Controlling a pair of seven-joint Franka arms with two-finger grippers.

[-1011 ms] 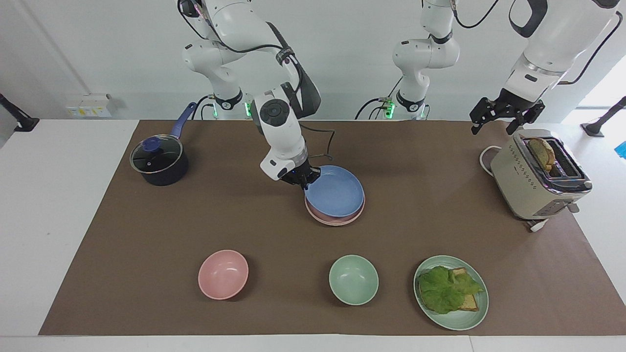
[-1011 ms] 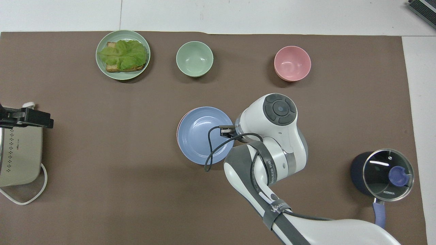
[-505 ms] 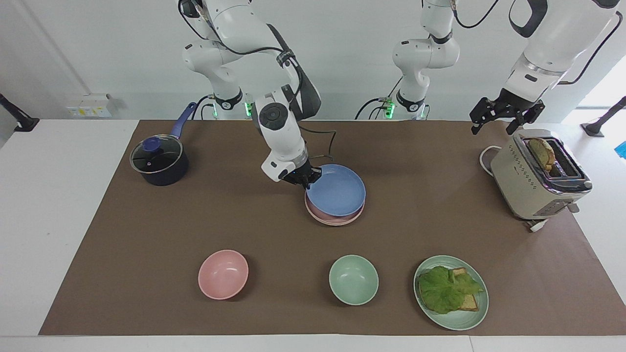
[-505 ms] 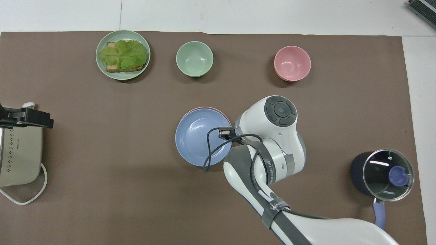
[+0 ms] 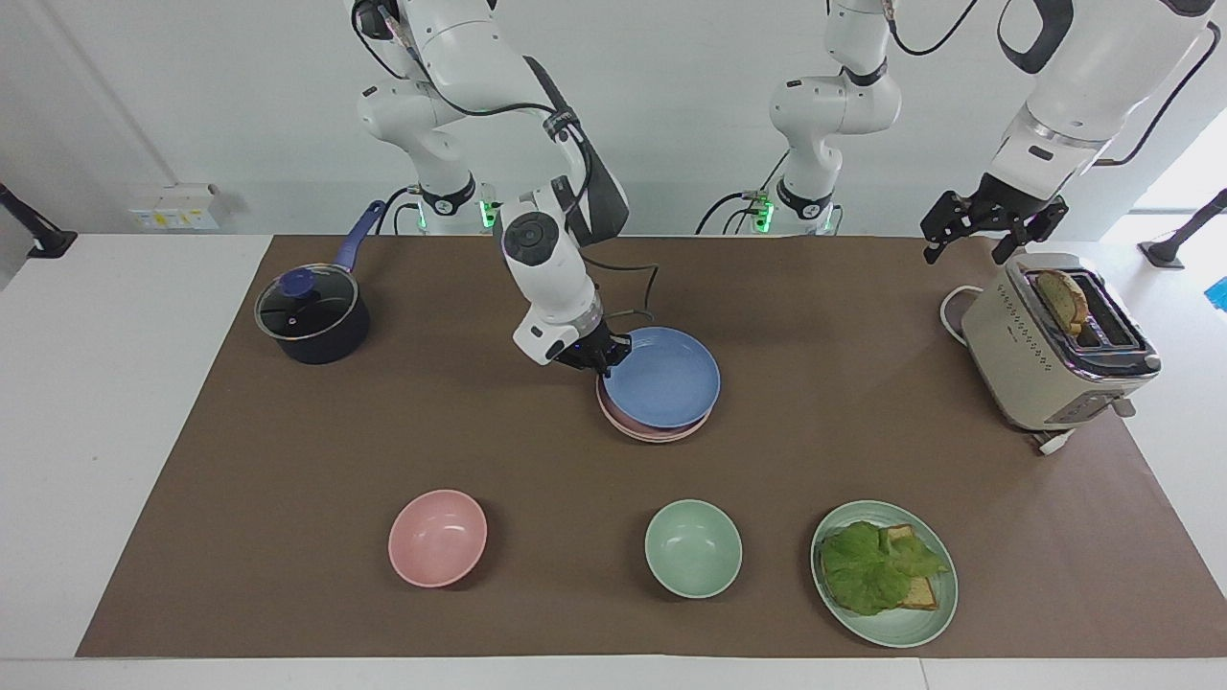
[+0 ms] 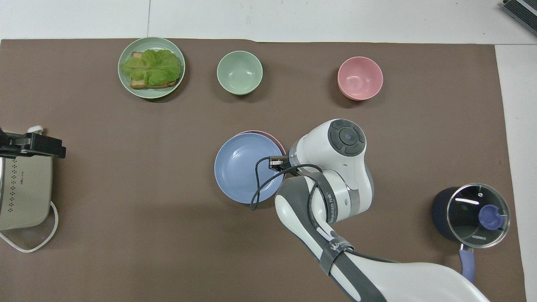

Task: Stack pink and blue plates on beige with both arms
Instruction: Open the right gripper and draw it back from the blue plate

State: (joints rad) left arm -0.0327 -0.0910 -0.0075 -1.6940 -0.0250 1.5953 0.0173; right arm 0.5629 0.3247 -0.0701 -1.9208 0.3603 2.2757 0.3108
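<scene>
Clearly the main hazard sits at the right gripper (image 5: 602, 360), which is clamped on the rim of the blue plate (image 5: 663, 379) at the edge facing the right arm's end of the table. Everything hangs from that one rim pinch, so the plate could tip and slide off-centre when let go. In the overhead view the blue plate (image 6: 245, 167) does not cover the pink plate (image 6: 268, 135) squarely: a pink crescent shows past its edge on the side away from the robots. A release here would, I judge, leave a crooked stack. The facing view shows the blue plate just above or barely on the pink plate (image 5: 640, 428), and I cannot tell whether they touch. A thin paler edge under the pink one may be the beige plate (image 5: 661, 439), though it is too slim to be sure. A loose black cable (image 6: 260, 184) from the wrist loops over the blue plate and could catch on it.

The right arm reaches down from its base, forearm steeply inclined, wrist bent so the gripper points down at the plate's rim beside it.

Toward the other end of the table, the left gripper (image 5: 992, 225) hangs with its fingers spread and empty, above the toaster (image 5: 1054, 345); that arm waits.
</scene>
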